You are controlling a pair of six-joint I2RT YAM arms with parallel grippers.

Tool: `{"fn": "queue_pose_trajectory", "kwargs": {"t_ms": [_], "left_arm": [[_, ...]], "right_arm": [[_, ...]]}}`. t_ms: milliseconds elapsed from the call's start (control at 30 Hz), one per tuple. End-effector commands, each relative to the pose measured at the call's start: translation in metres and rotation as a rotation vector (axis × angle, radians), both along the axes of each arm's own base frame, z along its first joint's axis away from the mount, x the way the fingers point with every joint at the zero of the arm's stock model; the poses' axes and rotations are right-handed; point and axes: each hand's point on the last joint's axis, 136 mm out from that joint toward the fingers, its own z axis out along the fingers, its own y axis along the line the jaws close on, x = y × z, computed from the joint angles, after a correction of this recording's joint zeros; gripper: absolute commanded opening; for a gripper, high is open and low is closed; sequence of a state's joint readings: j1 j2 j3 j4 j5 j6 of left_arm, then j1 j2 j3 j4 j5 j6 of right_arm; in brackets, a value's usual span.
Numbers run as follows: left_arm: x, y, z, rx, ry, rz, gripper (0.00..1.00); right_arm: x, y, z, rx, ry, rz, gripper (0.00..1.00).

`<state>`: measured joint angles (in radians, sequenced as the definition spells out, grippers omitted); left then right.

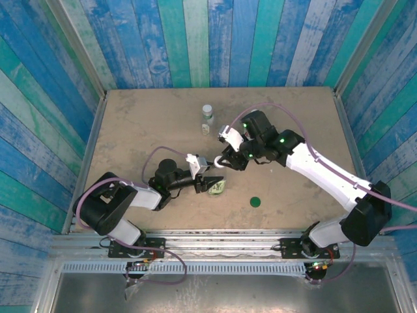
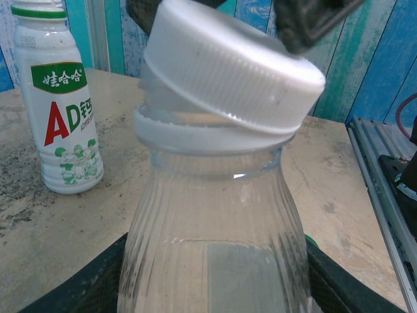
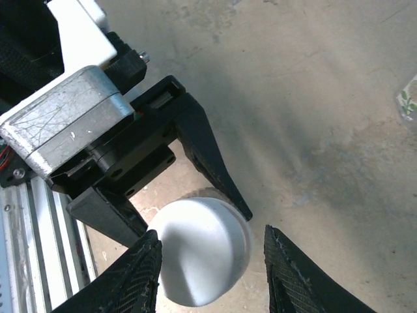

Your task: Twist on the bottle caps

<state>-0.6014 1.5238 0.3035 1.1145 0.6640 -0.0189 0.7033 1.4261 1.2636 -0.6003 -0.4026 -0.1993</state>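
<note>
**White cap [image 2: 228,72] askew on clear bottle [image 2: 215,248]**

Perched crooked on the bottle's neck, directly between the fingers of the right pincer [image 3: 212,235]. Finely ribbed round the side, smooth and faintly domed on top, matte white plastic. Lifted on one side, with the neck and its white collar ring bared beneath.

Astride the cap with dark, rough-grained fingers, one against the rim, a sliver of table beside the other. Firm pinch or loose: cannot tell. Cut off by the frame's edge in the left wrist view, so no contact surface visible there.

Pinched upright lower down by the left pincer [image 3: 195,225], just beneath the right one, black wedge fingers on either flank of the body. Clear, glossy plastic, fluted lengthwise at the shoulder, a pale label patch below. Base hidden, print unreadable through the wall.

Beyond the left pincer, well apart: white-wrapped bottle [image 2: 62,117], standing, red letters and green print on the sleeve, top cropped at a green band.

Just beyond the right pincer, near that bottle: tiny clear bottle [image 1: 206,129], too small for detail.

On the near side of the right pincer, apart: dark green cap [image 1: 255,201], lying on the table [image 3: 313,98].

Mottled beige, stone-like surface throughout.
</note>
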Motion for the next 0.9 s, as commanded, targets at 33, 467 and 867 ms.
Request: {"fn": "queue_pose_trajectory", "kwargs": {"t_ms": [33,467,867], "left_arm": [[-0.002,0.004,-0.002,0.013,0.003,0.011,0.56],[-0.003,0.005,-0.003,0.017,0.003,0.013,0.56],[-0.001,0.005,-0.004,0.017,0.011,0.025,0.56]], "right_arm": [[0.014,-0.008,0.001,-0.018,-0.024,-0.097,0.42],[0.018,-0.004,-0.009,-0.032,0.022,-0.122,0.38],[0.010,-0.012,-0.013,-0.053,0.040,-0.129,0.36]]}}
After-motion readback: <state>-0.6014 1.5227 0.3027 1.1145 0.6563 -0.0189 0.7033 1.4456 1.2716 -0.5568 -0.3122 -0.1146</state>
